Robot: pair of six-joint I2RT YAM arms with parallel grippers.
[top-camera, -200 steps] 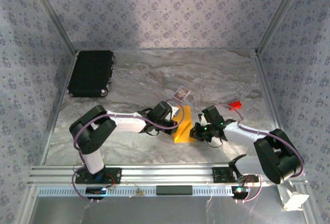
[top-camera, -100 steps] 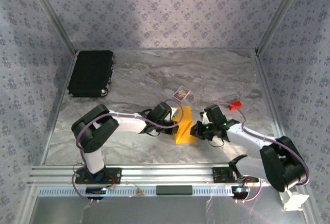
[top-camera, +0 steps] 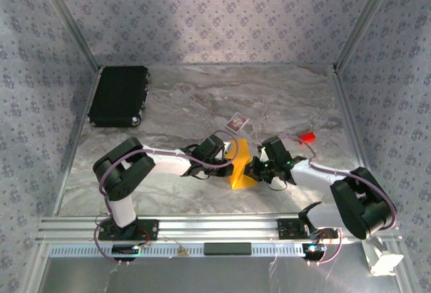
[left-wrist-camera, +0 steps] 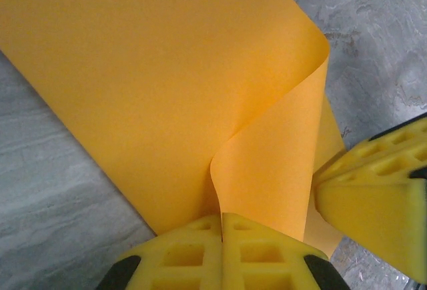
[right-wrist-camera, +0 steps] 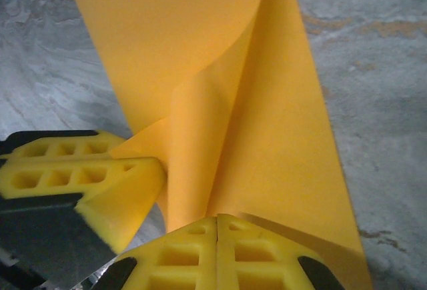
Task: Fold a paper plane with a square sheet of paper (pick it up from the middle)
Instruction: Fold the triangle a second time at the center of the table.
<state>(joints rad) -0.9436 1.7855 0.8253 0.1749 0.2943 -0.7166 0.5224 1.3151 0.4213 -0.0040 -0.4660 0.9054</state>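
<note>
Together left gripper [left-wrist-camera: 221, 218], right gripper [right-wrist-camera: 218, 219] seemingly pinch sheet [left-wrist-camera: 153, 70].

Closing in left, far and right with pale floral-patterned walls [top-camera: 215, 10], lying below as grey marbled tabletop [top-camera: 202, 98], edging near side with aluminium rail [top-camera: 215, 228]

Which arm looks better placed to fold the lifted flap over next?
Left, probably: the left tool is shut on the curled flap of the square sheet of paper, with flat sheet ahead; the right tool pinches alongside.
</note>
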